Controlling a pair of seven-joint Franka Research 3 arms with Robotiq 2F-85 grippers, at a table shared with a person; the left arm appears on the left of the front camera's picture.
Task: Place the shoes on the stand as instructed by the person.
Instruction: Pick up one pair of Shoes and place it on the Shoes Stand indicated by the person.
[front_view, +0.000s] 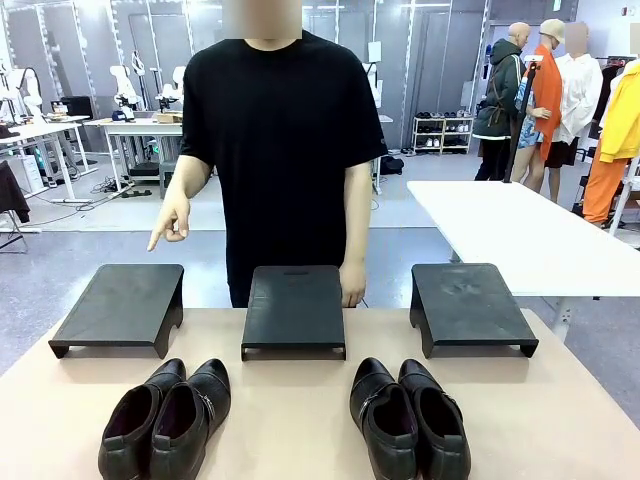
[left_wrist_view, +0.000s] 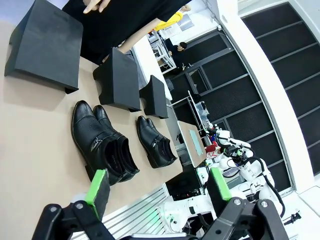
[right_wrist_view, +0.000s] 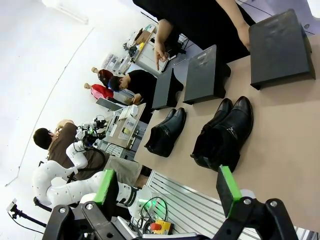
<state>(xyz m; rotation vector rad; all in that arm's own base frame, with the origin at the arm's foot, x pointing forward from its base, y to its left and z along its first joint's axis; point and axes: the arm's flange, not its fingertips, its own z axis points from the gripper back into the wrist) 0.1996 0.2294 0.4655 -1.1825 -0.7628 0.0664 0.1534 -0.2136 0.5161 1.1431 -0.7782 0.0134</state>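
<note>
We hold left claw (left_wrist_view: 159, 187) and right claw (right_wrist_view: 167, 189) wide, empty; the person's hand (front_view: 172, 226) marks the far-left-corner stand (front_view: 122, 303) for shoes (front_view: 166, 418)

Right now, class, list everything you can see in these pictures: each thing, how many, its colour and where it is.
Glossy leather dress shoes: four, black, near side of the table, as left pair and right pair.
Slanted flat-topped stands: three, black, in a row behind the shoes: left stand, middle stand, right stand.
Table: one, beige.
Person: one, black T-shirt, far side; pointing hand above the left stand, other hand beside the middle stand.
Grippers: two, black with green pads, both open: left gripper, right gripper.
</note>
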